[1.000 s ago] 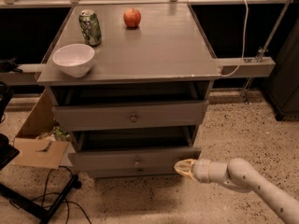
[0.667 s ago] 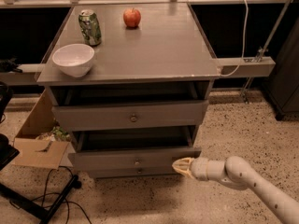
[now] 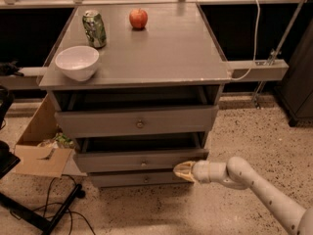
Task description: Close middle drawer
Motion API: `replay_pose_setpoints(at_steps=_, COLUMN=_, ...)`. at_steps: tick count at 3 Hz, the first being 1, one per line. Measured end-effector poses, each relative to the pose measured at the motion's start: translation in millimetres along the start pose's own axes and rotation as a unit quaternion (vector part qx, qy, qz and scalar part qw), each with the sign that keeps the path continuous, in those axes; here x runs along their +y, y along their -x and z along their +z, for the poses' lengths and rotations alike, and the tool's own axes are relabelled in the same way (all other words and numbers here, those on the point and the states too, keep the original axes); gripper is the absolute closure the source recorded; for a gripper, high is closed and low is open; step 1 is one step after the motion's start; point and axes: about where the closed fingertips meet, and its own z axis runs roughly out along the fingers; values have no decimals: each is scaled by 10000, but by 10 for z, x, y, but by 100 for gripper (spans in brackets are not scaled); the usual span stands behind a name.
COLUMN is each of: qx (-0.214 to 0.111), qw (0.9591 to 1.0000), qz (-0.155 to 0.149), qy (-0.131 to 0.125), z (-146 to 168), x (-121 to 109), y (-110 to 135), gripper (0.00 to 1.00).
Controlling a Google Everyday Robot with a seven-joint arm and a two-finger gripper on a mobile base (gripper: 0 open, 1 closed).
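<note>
Your gripper (image 3: 184, 172) sits low at the right side of the cabinet (image 3: 161, 58). It is at the right end of the middle drawer (image 3: 112, 161), by the lower edge of that drawer's front panel. Its pale fingers (image 3: 181, 169) are drawn together into one tapered wedge with no gap showing, and they hold nothing. The tip is at the panel or just beside it; you cannot tell from this view whether it touches. The arm (image 3: 254, 185) runs back from it to the lower right, over the speckled floor (image 3: 254, 136).

The middle drawer stands partly open, with a dark gap showing above its front and its small knob (image 3: 143, 163) at the centre. The top drawer (image 3: 98, 124) above it is also pulled out but juts less far forward. The bottom drawer (image 3: 117, 180) lies further back, beneath the middle one.

On the cabinet top you have a white bowl (image 3: 77, 62) near the front left corner. A green can (image 3: 94, 28) stands upright behind it, and a red apple (image 3: 138, 18) sits near the back edge. An open cardboard box (image 3: 36, 151) rests on the floor just left of the cabinet. A white cable (image 3: 255, 33) hangs at the right rear.
</note>
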Motion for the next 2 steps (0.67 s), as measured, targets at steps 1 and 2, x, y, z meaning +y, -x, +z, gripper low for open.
replay_pose_setpoints(at_steps=1, qx=-47, qw=9999, qz=-137, qy=-55, z=17, x=-295, y=32, gripper=100)
replay_pose_setpoints(at_steps=2, qx=-60, qw=9995, qz=-281, qy=-132, z=10, x=-519, y=78, gripper=100)
